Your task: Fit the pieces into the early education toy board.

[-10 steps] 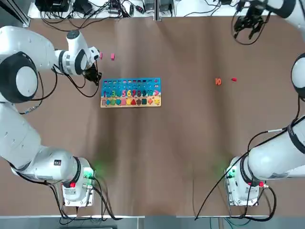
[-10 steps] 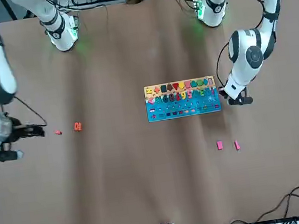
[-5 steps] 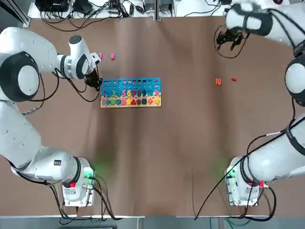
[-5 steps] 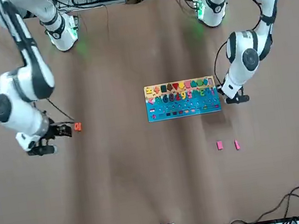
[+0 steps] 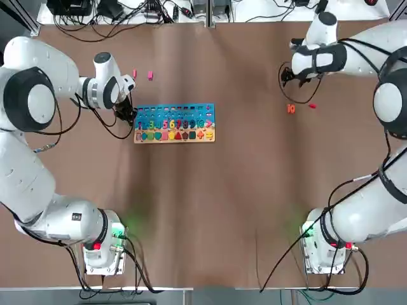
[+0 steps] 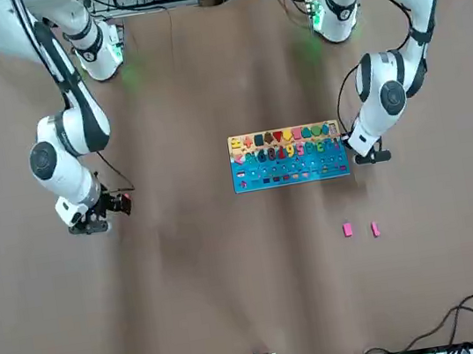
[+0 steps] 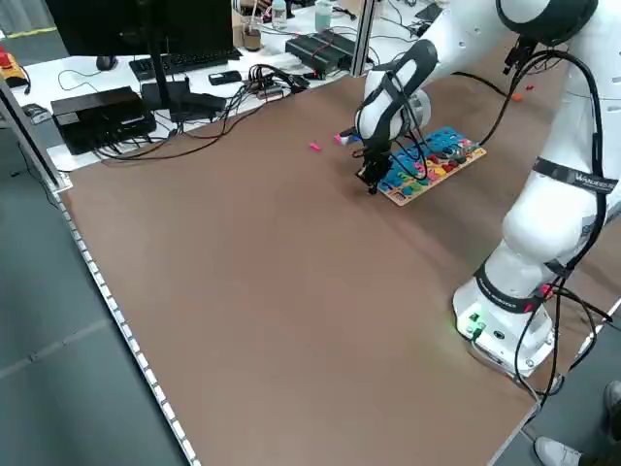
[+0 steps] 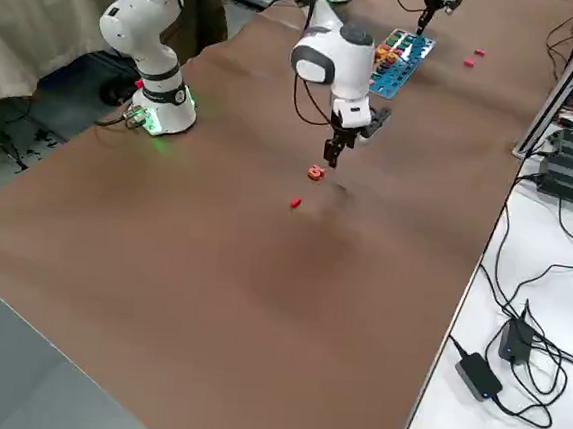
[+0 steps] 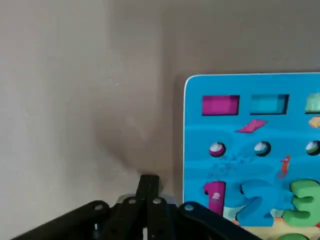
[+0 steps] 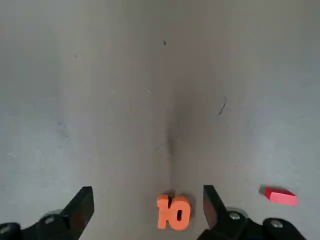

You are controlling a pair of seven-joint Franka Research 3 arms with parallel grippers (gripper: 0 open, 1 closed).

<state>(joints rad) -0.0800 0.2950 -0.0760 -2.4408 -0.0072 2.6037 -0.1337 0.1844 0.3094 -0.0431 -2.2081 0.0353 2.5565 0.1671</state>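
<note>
On the brown counter [image 5: 210,203], the left end effector [image 5: 129,114] sits clenched just beside the left end of the flat blue-and-wood toy board [image 5: 174,122], two pink pieces [image 5: 142,75] lie beyond it, and the right end effector [image 5: 294,77] hovers spread wide near the orange "10" numeral [image 5: 290,108] and small red piece [image 5: 311,105]

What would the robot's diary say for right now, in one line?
right gripper: open, over orange 10 | left gripper: shut, beside toy board | pink pieces: loose on table | red piece: loose
</note>
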